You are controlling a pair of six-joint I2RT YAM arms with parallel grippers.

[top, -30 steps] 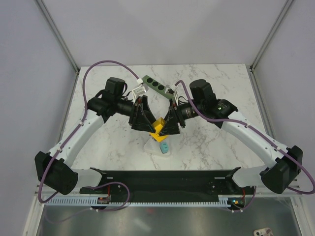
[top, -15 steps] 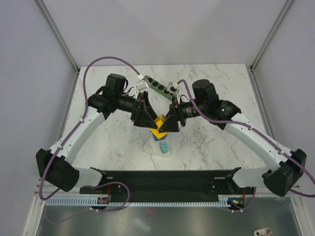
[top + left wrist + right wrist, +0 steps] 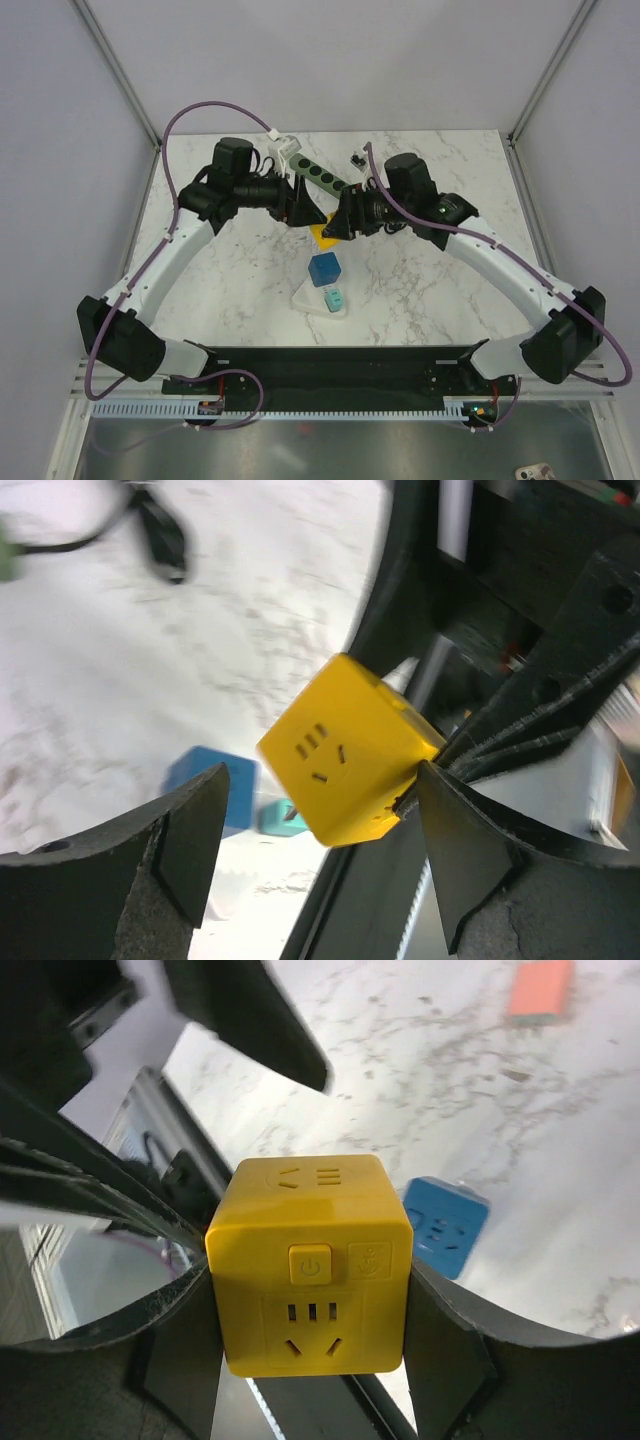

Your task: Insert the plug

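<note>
Nearest the arm bases, a white base [image 3: 303, 298] lies on the marble table [image 3: 450, 300] with a small teal piece [image 3: 336, 299] on its right end. A blue cube [image 3: 325, 270] stands just beyond it, touching or nearly touching the base's far edge. To either side of these two the marble is bare out to the table's left and right edges, where the metal frame posts and grey walls close it in. Just past the blue cube the two claws meet nose to nose over the middle of the table. The right gripper [image 3: 310, 1305] is clamped on the yellow cube adapter [image 3: 345, 750], one finger pressed to each side face, with the button-and-socket face towards its own camera. The adapter is tilted and held clear of the marble. The left gripper [image 3: 322, 785] stands spread wide around the same adapter. Its left finger [image 3: 190, 830] is well apart from the yellow face and its other finger is close by one corner, gripping nothing. Beyond both claws the green power strip [image 3: 318, 174] lies at a slant near the far edge, its round sockets facing up. A small dark item [image 3: 355, 158], too small to identify, lies just to its right.
</note>
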